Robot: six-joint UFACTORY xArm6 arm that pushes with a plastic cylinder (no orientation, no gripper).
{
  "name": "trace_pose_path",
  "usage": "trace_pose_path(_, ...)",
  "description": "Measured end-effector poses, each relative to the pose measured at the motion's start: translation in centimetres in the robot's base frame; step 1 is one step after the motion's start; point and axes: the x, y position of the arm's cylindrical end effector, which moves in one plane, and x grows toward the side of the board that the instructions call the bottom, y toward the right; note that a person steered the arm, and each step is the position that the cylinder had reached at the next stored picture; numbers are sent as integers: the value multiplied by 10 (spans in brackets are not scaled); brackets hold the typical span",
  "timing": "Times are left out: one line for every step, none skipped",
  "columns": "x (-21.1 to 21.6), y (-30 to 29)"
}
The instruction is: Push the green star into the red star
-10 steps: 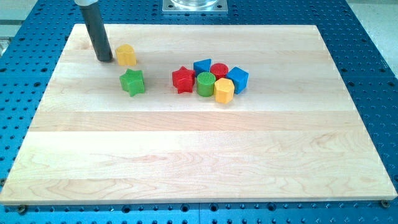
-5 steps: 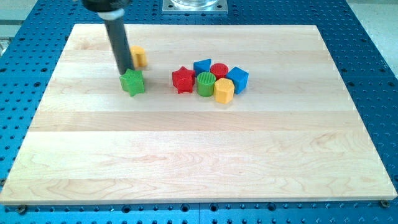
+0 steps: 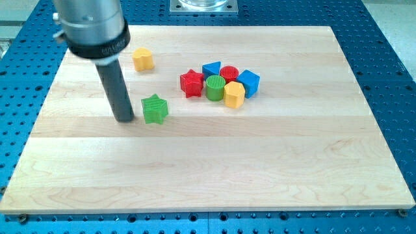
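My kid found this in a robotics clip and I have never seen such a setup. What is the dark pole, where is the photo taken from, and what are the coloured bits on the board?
The dark pole is the end of a robot arm. It has no jaws and holds nothing; it only pushes blocks by sliding my tip over the wooden board. There is one camera view, looking down at the board at a slant.

My tip sits just to the view's left of the green star. Its goal, the red star, lies up and to the view's right, in a cluster with a green cylinder, a yellow block, a red block and two blue blocks. Another yellow block sits alone near the view's top.
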Motion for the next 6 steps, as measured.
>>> trace_pose_path(-4,62)
trace_pose_path(12,27)
trace_pose_path(-3,39)
trace_pose_path(-12,28)
trace_pose_path(-23,56)
trace_pose_path(-33,59)
